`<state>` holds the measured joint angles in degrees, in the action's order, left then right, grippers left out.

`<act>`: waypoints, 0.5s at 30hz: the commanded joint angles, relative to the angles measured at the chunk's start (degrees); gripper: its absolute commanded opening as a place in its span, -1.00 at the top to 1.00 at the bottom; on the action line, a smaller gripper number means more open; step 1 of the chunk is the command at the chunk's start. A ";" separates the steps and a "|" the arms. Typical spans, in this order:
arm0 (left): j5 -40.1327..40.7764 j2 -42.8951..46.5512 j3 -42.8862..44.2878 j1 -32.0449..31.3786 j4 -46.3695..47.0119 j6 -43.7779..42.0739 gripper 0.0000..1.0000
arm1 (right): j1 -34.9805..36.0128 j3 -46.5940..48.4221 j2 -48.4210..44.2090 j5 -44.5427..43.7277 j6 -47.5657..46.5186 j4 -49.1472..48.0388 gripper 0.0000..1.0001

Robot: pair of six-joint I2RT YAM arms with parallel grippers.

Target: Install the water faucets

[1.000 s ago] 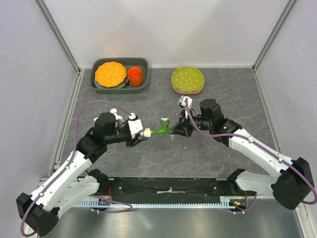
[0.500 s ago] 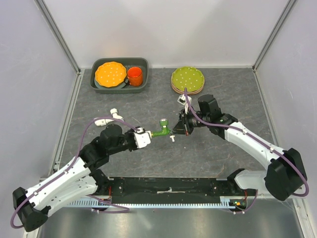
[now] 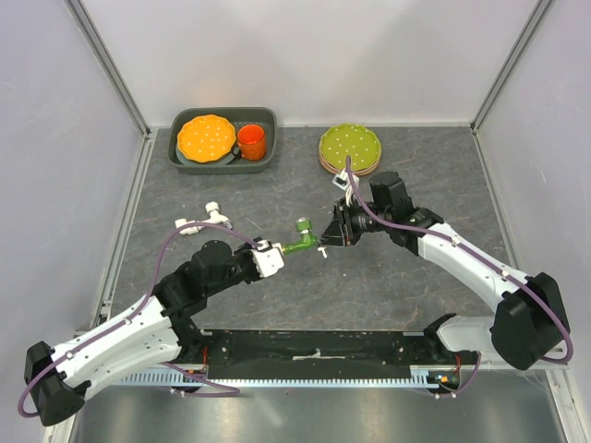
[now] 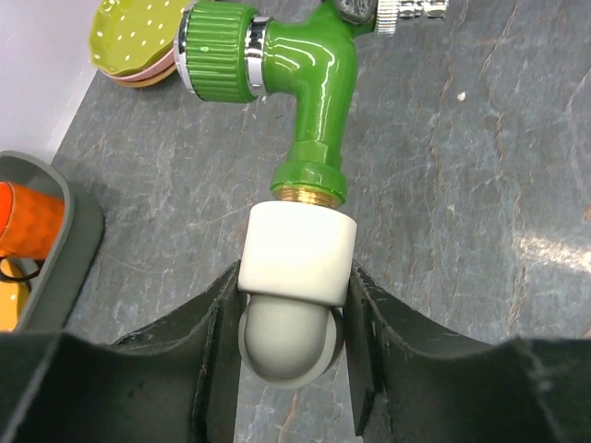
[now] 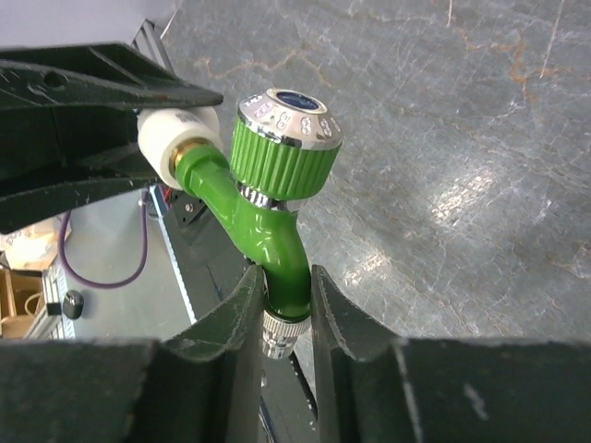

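Note:
A green water faucet (image 3: 300,242) with a ribbed green cap and a white cylindrical end piece (image 4: 297,254) is held between both arms above the table's middle. My left gripper (image 4: 291,318) is shut on the white end piece, also seen in the top view (image 3: 270,258). My right gripper (image 5: 282,291) is opening around the faucet's green spout (image 5: 282,254) just above its chrome tip, and shows in the top view (image 3: 331,235). An all-white faucet (image 3: 196,221) lies on the table to the left, beyond the left arm.
A dark tray (image 3: 224,162) at the back holds an orange plate (image 3: 206,137) and an orange cup (image 3: 251,141). A stack of plates with a green dotted one on top (image 3: 350,148) sits at the back right. A black rail (image 3: 314,349) runs along the near edge.
The left arm has turned a little, still gripping the white end piece. The right gripper and the faucet have turned a little.

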<state>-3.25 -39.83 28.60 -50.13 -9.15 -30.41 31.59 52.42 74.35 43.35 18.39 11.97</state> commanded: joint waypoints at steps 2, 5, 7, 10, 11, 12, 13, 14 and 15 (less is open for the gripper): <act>-4.84 -1.47 -0.13 -2.17 10.90 8.87 0.96 | 1.54 5.76 -4.03 2.80 3.49 -7.32 0.31; -4.31 -2.00 0.05 -2.25 11.69 11.69 0.96 | 1.45 6.55 -4.56 1.39 2.18 -5.12 0.19; -4.31 -2.00 -0.04 -2.17 12.13 13.18 0.97 | 1.45 6.72 -5.00 0.24 1.65 -4.59 0.18; -3.96 -1.92 -0.21 -2.17 12.14 14.68 0.96 | 1.19 7.16 -5.53 -0.55 1.21 -4.15 0.09; -3.96 -1.83 -0.30 -2.08 12.22 15.20 0.97 | 1.19 7.08 -5.96 -0.99 0.68 -4.14 0.04; -3.87 -1.74 -0.47 -2.17 12.31 16.60 0.96 | 1.19 7.25 -6.05 -1.34 0.51 -4.06 0.02; -3.79 -1.30 -0.56 -2.08 12.83 17.40 0.96 | 1.19 7.17 -6.40 -2.39 0.33 -3.97 -0.01; -3.26 -0.95 -0.82 -2.17 13.19 18.45 0.97 | 1.10 7.17 -6.75 -2.74 0.07 -3.79 -0.04; -3.26 -0.60 -1.52 -2.08 13.54 20.11 0.96 | 1.10 7.25 -6.76 -2.92 -0.11 -3.71 -0.04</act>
<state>-4.19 -41.82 28.08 -51.51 -1.21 -17.12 32.21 56.71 69.58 41.47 19.20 11.46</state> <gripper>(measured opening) 0.480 0.512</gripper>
